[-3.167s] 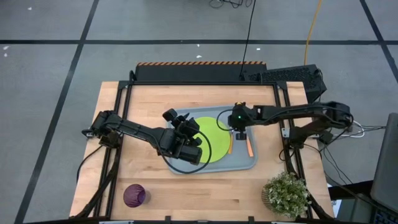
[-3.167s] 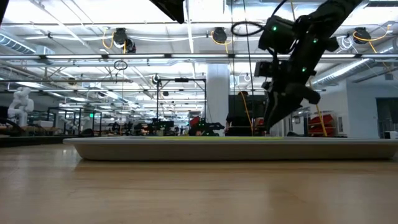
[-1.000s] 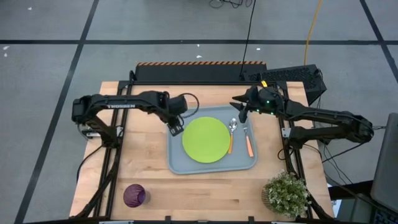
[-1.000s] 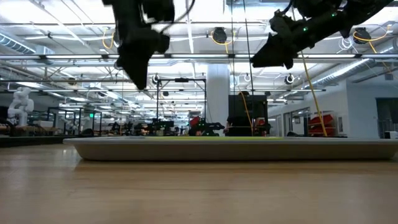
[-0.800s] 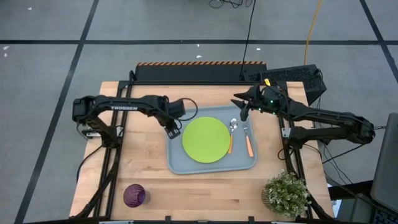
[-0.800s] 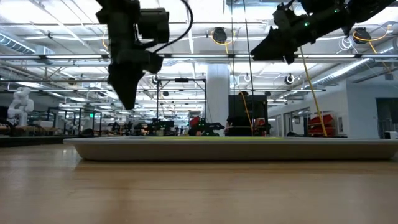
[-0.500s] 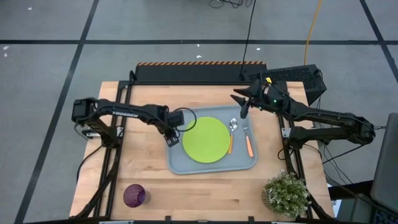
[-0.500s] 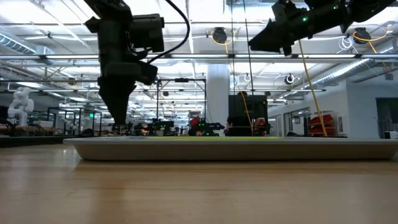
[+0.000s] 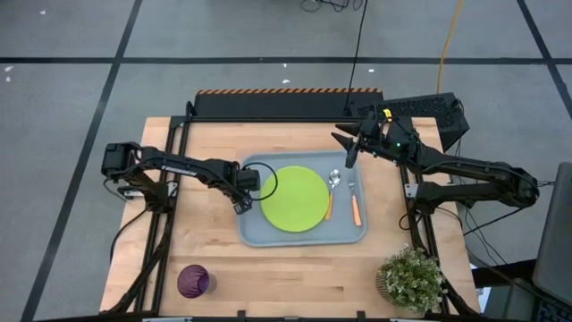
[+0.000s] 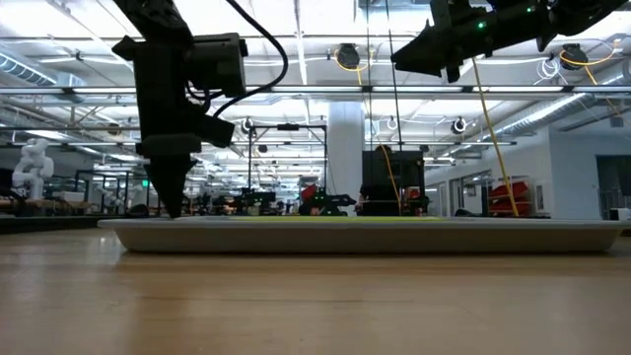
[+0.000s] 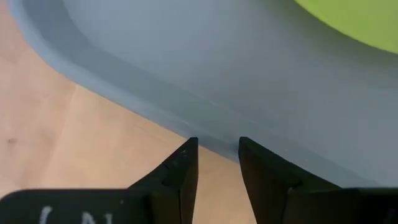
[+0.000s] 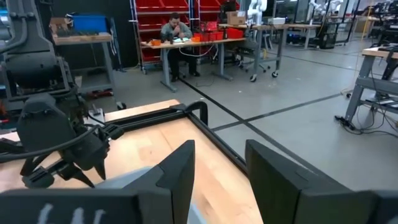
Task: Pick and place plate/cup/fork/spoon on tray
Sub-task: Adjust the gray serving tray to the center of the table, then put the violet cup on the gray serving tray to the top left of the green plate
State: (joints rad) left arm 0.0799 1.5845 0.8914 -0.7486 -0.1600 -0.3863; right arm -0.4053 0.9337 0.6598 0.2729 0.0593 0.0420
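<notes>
The grey-blue tray (image 9: 255, 234) lies mid-table with the lime-green plate (image 9: 293, 199) flat on it. To the plate's right on the tray lie the orange-handled spoon (image 9: 332, 195) and fork (image 9: 355, 206). The purple cup (image 9: 193, 280) stands on the wood near the table's near left corner. My left gripper (image 11: 217, 146) points down at the tray's left rim (image 11: 143, 106), its fingers a little apart. My right gripper (image 9: 345, 150) hangs high over the tray's far right corner, level and open, with nothing between its fingers. My left gripper comes from above, pointing down, and its two fingertips (image 11: 186, 149) stand at the outer lip of the tray's left rim (image 11: 211, 134), about midway along that side. The fingers are apart and pinch nothing. The tray lies flat on the table.
A potted plant (image 9: 411, 279) stands at the near right corner. A black bar with a hazard stripe (image 9: 286, 92) runs along the table's far edge. Bare wood lies left of the tray and along the near edge. A person (image 12: 174, 28) sits at a desk far behind.
My left gripper has come down and gone toward the table's near edge and slightly left, from above the tray's far left corner to its left rim. The tray with its load has slid slightly toward the table's left. My right gripper has tipped up to level.
</notes>
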